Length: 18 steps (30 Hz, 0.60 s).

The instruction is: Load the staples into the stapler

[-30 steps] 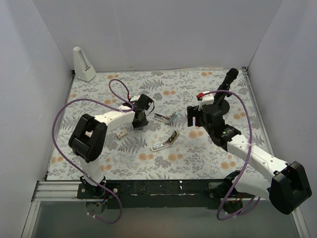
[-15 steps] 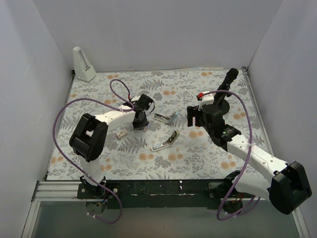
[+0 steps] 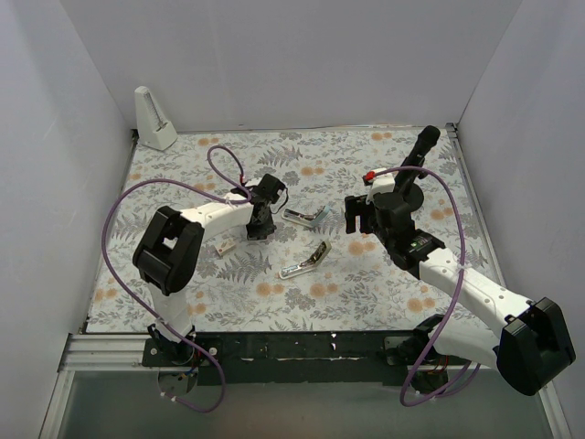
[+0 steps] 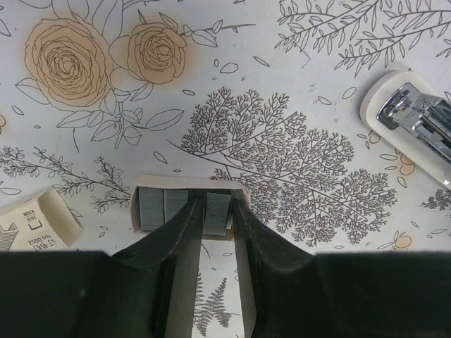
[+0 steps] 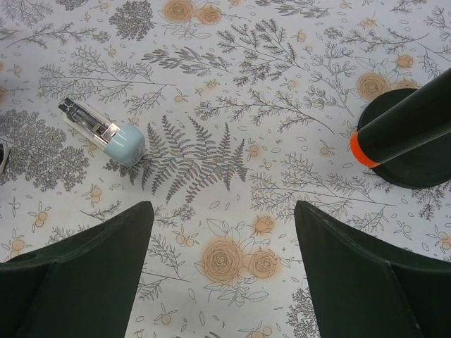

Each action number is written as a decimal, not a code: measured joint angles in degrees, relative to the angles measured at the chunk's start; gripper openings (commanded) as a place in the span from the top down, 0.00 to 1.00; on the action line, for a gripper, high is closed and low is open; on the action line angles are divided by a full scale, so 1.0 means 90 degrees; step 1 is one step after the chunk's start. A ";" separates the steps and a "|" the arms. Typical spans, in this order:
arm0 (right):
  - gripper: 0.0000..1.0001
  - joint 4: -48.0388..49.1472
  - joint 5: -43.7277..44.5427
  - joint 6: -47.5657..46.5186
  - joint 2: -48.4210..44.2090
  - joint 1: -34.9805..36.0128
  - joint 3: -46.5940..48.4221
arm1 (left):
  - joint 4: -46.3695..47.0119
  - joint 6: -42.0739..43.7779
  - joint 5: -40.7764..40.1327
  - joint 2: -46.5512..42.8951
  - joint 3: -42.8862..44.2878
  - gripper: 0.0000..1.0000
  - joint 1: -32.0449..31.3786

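An open beige tray (image 4: 189, 183) of grey staples lies on the flowered mat. My left gripper (image 4: 217, 204) reaches down into it, and its narrow jaws are shut on one staple block (image 4: 218, 215). More grey blocks (image 4: 163, 208) lie beside it in the tray. The box's labelled sleeve (image 4: 39, 225) sits just to the left. The light-blue stapler (image 5: 106, 132) lies open on the mat, its silver rail showing (image 4: 416, 120). From above, the stapler (image 3: 306, 215) lies between my left gripper (image 3: 259, 229) and my right gripper (image 3: 356, 219). My right gripper (image 5: 222, 232) hangs open over bare mat.
A second open stapler (image 3: 304, 261) lies near the mat's middle. A black rod with an orange band (image 5: 402, 134) stands on a round base to the right of my right gripper. A white wedge-shaped object (image 3: 154, 119) stands at the back left. White walls enclose three sides.
The left arm's elbow and purple cable have shifted slightly to the right. Its gripper stays at the staple tray. The right arm has not moved.
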 measured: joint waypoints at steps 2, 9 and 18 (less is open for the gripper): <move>0.11 0.0000 -0.0010 0.0000 0.0000 0.0000 0.0000 | 0.0002 0.0002 0.0000 0.0012 0.0010 0.80 0.0000; 0.11 0.0002 -0.0017 0.0000 0.0000 0.0000 0.0000 | -0.0063 0.0005 -0.0032 0.0012 0.0046 0.85 -0.0005; 0.11 0.0000 -0.0022 0.0000 0.0002 0.0000 0.0000 | -0.0214 0.0046 -0.0131 0.0010 0.0194 0.85 -0.0005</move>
